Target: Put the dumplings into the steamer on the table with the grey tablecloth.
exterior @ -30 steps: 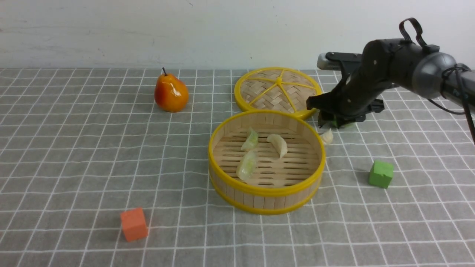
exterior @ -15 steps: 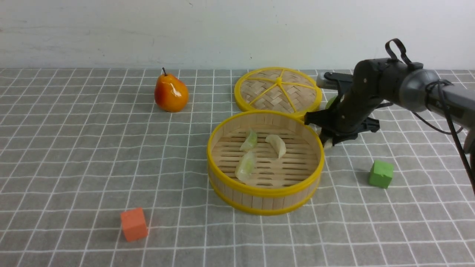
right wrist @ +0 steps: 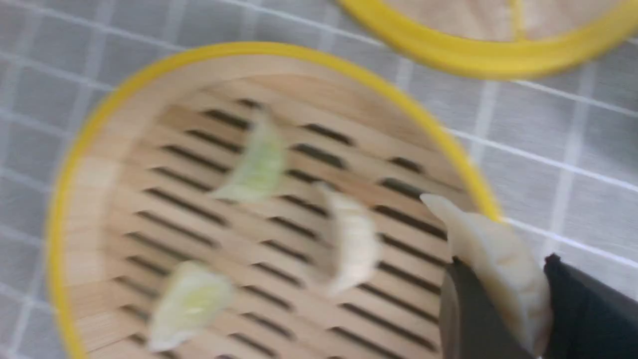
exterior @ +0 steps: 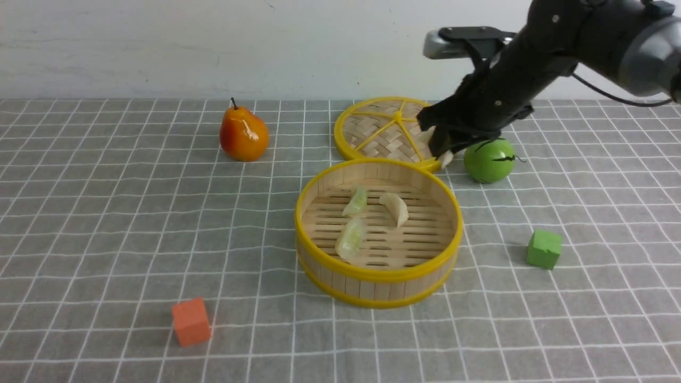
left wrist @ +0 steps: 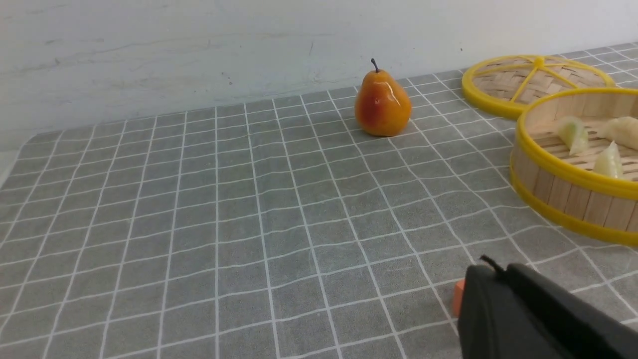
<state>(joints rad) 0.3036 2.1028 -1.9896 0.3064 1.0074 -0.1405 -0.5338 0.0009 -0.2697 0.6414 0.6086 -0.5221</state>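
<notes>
- The desk (exterior: 106, 239), clad in the grey tablecloth (exterior: 585, 319), carries the steamer (exterior: 379, 276).
- The right claw (exterior: 443, 150) hangs over the steamer's far right rim, gripping a cream dumpling (right wrist: 491, 259).
- The left claw (left wrist: 498, 299) is closed, high over the desk.
- Three dumplings (exterior: 396, 207) lie on the steamer's floor.

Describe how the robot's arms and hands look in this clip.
The right arm is matte black with a rounded grey joint housing, a thin black cable trailing below and a silver-grey bar at the wrist. The right hand has black fingers. The left hand shows only as a black casing.
</notes>
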